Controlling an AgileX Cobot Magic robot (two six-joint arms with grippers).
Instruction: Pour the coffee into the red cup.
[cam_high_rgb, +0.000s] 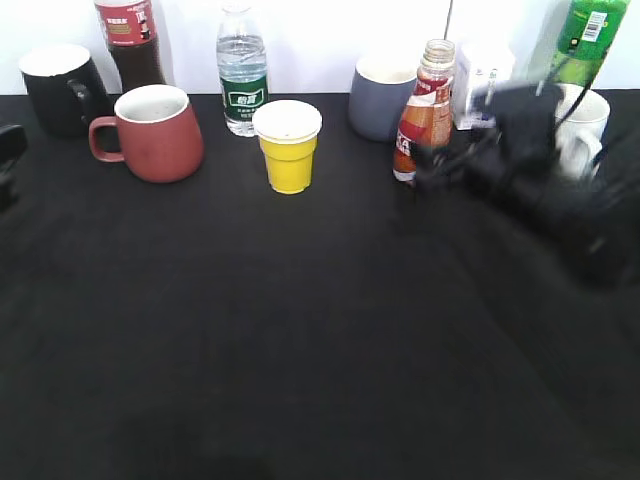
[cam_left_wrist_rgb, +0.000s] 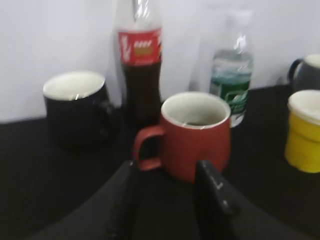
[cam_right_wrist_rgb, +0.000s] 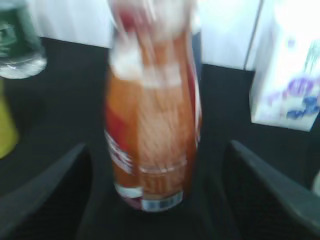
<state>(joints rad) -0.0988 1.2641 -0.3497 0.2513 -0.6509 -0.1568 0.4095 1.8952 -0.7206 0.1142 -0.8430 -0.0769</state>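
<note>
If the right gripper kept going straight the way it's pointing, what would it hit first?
Most likely the coffee bottle: in the right wrist view it stands upright, centred between the open fingers of the right gripper. The picture is blurred, so whether the fingers already flank it is unclear.

Right arm (cam_high_rgb: 560, 190) is matte black, blocky, with dark cables looping over it. Both claws show plain black fingers (cam_left_wrist_rgb: 212, 200), broad and flat, edges catching pale glints.
</note>
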